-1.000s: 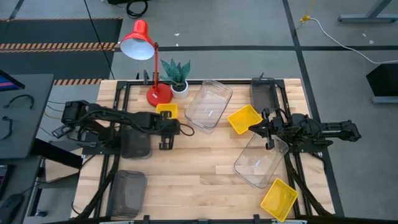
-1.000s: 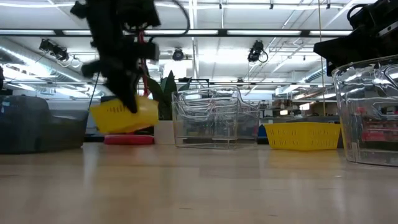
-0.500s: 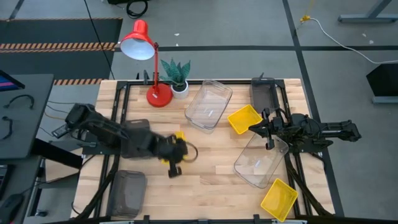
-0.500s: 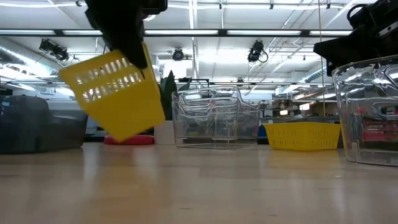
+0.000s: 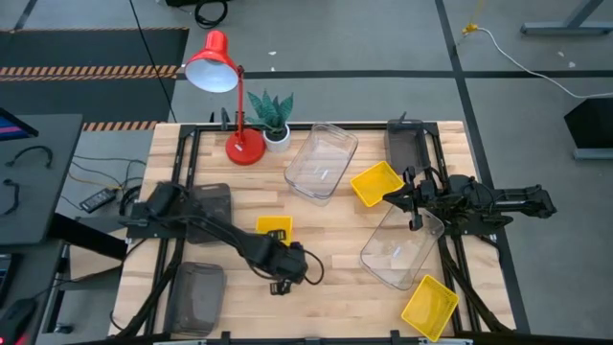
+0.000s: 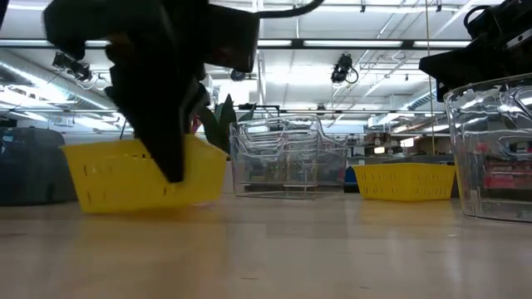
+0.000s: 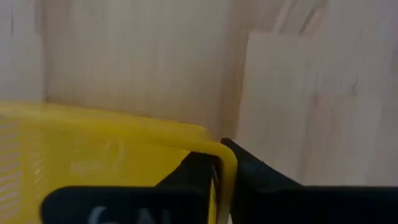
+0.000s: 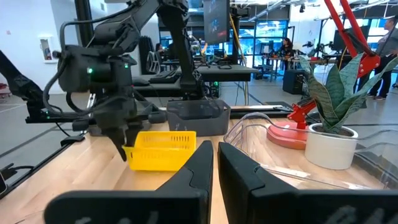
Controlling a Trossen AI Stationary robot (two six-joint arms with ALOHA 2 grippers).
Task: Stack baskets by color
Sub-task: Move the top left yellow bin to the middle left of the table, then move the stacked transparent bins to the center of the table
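A small yellow basket [image 5: 274, 227] is at the middle of the table, with my left gripper [image 5: 277, 241] shut on its near wall. In the low view the basket [image 6: 100, 174] is low at the table top, nearly level, and the gripper [image 6: 170, 166] comes down over it. My right gripper [image 5: 406, 197] waits shut at the right, above a tilted clear basket [image 5: 400, 249]. A second clear basket [image 5: 321, 161], two more yellow baskets [image 5: 375, 182] [image 5: 429, 307] and dark grey baskets [image 5: 196, 295] [image 5: 407, 142] stand around. My left gripper holds the yellow basket by the rim of one wall, close to a rounded corner [image 7: 225, 163]. One finger [image 7: 198, 169] is inside the basket and one [image 7: 258, 175] outside. The fingers come steeply from above. The basket's bottom is at the table top; whether it rests there I cannot tell.
A red desk lamp [image 5: 230, 105] and a small potted plant [image 5: 272, 117] stand at the far edge. A third dark grey basket [image 5: 213, 199] lies partly under my left arm. Bare wood lies between the held basket and the tilted clear one.
My left gripper has carried the yellow basket from beside the lamp's base toward the table's near edge and a little right, and down. The basket hung lifted and tipped half a second ago; now it is nearly level at the table top.
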